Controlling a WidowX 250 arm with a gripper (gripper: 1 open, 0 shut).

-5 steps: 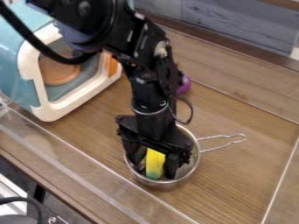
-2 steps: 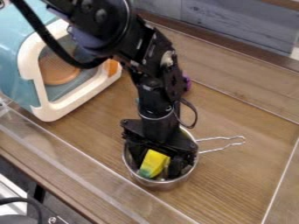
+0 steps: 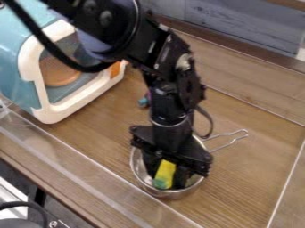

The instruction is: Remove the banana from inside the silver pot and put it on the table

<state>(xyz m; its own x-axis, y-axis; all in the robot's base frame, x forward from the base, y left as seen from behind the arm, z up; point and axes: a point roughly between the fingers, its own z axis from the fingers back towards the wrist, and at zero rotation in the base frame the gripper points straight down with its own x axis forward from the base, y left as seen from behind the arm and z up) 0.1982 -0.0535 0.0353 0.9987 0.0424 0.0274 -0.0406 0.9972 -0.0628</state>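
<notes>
The silver pot [image 3: 139,167] stands on the brown wood-grain table [image 3: 256,98] near its front edge, with its thin wire handle [image 3: 233,136] pointing right. Inside it the yellow banana [image 3: 165,173] stands almost on end. My gripper [image 3: 167,166] points straight down into the pot. Its black fingers [image 3: 145,151] are shut on the banana, whose lower end is visible inside the pot.
A toy microwave [image 3: 48,82] in cream and light blue stands at the left, behind the arm. A clear plastic rim [image 3: 71,183] runs along the table's front edge. Bare wood lies to the right of the pot and behind its handle.
The fingers are still around the banana. The arm has shifted a little to the right over the pot, and the banana now stands more upright.
</notes>
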